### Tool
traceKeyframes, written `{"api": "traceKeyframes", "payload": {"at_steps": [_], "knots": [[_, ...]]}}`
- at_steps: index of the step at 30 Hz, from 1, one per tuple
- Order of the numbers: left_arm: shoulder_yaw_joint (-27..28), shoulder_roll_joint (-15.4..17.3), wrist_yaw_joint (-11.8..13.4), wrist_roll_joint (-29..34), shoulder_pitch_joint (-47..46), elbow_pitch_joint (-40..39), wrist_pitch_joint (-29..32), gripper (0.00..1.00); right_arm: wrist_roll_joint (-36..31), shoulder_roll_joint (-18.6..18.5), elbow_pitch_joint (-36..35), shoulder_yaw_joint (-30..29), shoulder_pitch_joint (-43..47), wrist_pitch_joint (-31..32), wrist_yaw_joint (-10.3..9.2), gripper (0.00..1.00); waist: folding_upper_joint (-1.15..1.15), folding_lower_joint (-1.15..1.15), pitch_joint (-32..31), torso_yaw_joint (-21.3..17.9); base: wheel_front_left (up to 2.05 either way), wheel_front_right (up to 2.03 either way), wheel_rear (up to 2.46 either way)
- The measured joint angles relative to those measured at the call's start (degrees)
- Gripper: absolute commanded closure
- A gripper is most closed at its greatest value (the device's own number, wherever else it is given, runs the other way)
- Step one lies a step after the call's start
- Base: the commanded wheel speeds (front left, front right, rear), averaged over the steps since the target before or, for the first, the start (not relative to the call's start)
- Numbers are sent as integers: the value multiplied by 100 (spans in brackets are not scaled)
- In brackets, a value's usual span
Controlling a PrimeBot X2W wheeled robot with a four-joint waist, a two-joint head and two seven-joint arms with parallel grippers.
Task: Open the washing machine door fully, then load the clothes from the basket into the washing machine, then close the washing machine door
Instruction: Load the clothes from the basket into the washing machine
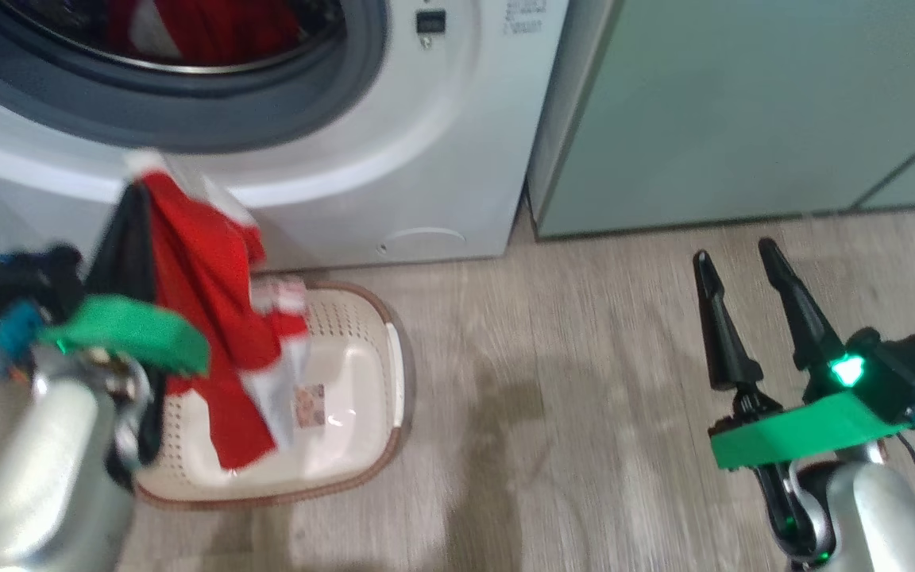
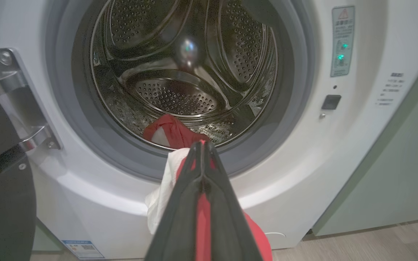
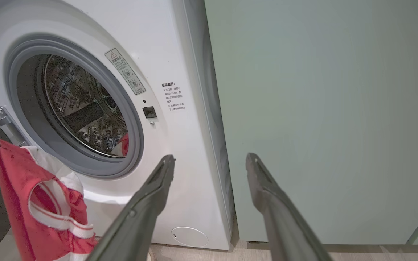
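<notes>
My left gripper (image 1: 138,184) is shut on a red shirt (image 1: 211,318) with white trim, which hangs over the basket (image 1: 362,397) in front of the washing machine (image 1: 442,159). In the left wrist view the closed gripper (image 2: 202,145) pinches the red shirt (image 2: 203,217) just below the grey seal (image 2: 296,108). Another red shirt (image 2: 169,132) lies in the steel drum (image 2: 180,72). The washing machine door (image 2: 2,188) stands swung open at the left, black rim showing. My right gripper (image 1: 735,258) is open over the floor; its open gripper (image 3: 209,161) faces the machine's right edge.
Pale green cabinets (image 1: 743,111) stand right of the washer. A small round white flap (image 3: 189,236) sits low on the washer front. Wood floor (image 1: 553,381) lies between the basket and my right arm. The door hinge (image 2: 16,108) is at the opening's left.
</notes>
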Motion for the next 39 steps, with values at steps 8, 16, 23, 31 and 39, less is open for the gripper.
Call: {"api": "traceKeyframes", "payload": {"at_steps": [8,16,23,31,39], "knots": [[205,226,-491,-265,-1739,1146,431,100,222,0,75,260,-414,-285,0,0,0,1,737,-338,0,0,0],[294,637,-848,-434,-3334,2479,1326,100,510,0,301,570,-821,-512,0,0,0,1,1411,-826,0,0,0],[341,1006,-1055,-516,-4477,3263,1970,100,865,-1,267,846,-1145,-546,0,0,0,1,2019,-1312,0,0,0],[501,1437,-1177,-592,-5254,3696,2343,100,1106,0,84,1004,-1318,-546,0,0,0,1,2625,-1721,0,0,0],[747,1685,-1116,-704,-5896,3743,2270,100,1223,2,-13,1111,-1382,-546,0,0,0,1,3061,-1990,0,0,0]]}}
